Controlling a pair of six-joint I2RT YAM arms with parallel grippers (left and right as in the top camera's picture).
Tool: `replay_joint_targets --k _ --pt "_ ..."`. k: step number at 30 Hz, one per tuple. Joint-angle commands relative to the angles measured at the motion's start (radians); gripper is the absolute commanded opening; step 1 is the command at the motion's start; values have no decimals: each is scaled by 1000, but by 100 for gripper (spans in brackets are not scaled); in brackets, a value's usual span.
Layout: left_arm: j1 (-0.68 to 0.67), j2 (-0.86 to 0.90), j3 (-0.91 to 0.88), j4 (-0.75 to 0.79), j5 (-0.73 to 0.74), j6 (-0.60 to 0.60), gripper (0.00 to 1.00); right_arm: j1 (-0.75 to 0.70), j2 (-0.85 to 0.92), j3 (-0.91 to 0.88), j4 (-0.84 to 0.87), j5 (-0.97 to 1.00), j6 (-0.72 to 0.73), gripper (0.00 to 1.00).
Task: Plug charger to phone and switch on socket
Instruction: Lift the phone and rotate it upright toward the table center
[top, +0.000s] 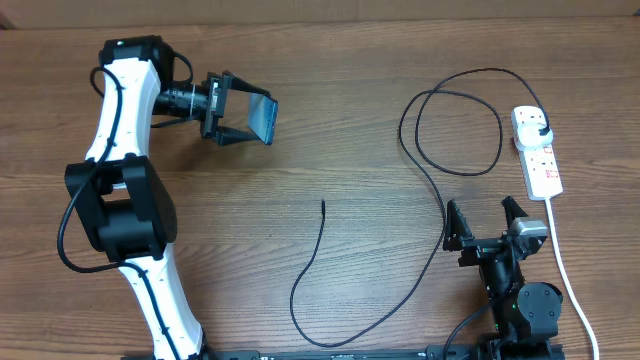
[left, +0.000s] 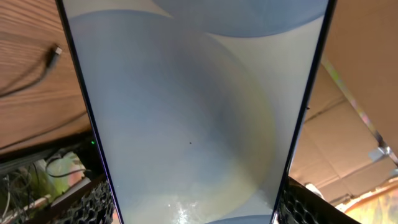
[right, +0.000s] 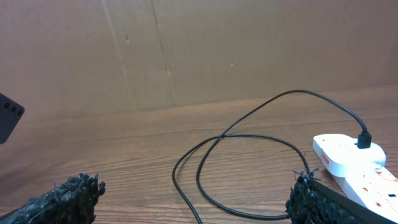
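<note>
The charger (top: 402, 130), a long thin black cable, is lying looped across the wooden table (top: 300, 80), plugged into the white power strip (top: 538, 152); probably limp and light, it is asking for a pinch behind its connector tip (top: 322, 204). The left gripper (top: 258, 118) is clasping the slim blue-screened phone (top: 265, 115) aloft; the right gripper (top: 482, 208) is gaping empty. No writing is showing legibly.

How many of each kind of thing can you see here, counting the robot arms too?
robot arms: 2, the left arm and the right arm
phone: 1
charger cable: 1
power strip: 1
Total: 5
</note>
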Motion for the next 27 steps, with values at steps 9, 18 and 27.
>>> replay_joint_targets --k 9,18,27 --pt "-58 5 29 -21 168 -10 4 -3 -9 -11 4 6 -4 100" --pt "-66 5 29 -21 193 -10 4 -3 -9 -11 4 6 -4 100" --pt "-66 5 29 -22 198 -10 4 -3 -9 -11 4 6 -4 100"
